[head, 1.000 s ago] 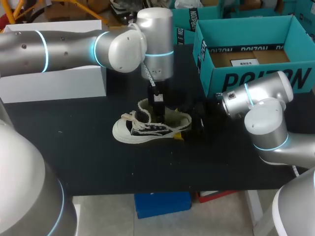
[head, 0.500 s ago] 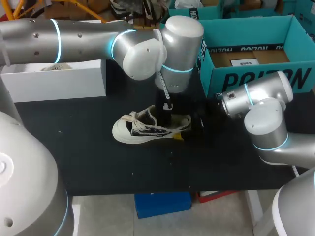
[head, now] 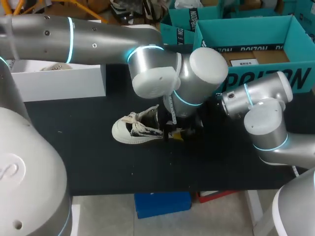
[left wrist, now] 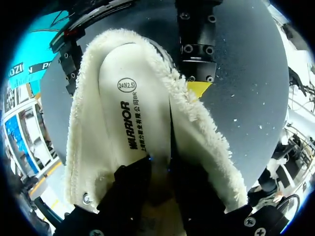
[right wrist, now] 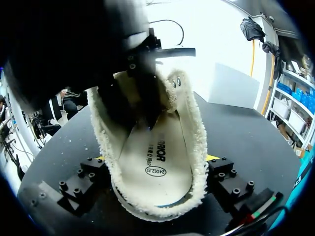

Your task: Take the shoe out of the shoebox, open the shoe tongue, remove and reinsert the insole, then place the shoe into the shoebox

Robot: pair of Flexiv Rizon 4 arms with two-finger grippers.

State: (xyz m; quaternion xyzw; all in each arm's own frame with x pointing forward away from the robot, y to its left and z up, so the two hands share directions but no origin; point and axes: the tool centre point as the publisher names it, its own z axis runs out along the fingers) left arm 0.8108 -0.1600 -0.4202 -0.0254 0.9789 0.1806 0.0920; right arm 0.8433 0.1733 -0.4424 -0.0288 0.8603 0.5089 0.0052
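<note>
Left wrist view: the insole (left wrist: 130,108) lies flat inside the shoe (head: 140,129), its long side running straight ahead of the left claw (left wrist: 160,169). I cannot tell if that claw is pinching it. The right claw (right wrist: 156,169) squeezes the heel. The shoe sits on the table (head: 74,147), outside the shoebox (head: 256,78).

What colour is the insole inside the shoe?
The insole is cream white with black print; clearest in the left wrist view.

The left arm (head: 98,39) enters from the left and reaches past the middle, wrist pointing down. The left gripper (left wrist: 158,164) is lowered inside the shoe (head: 133,130). The right arm (head: 266,123) is folded low. The right gripper (right wrist: 155,158) lies level, its fingers (right wrist: 221,177) spread and clamping the heel from both sides.
</note>
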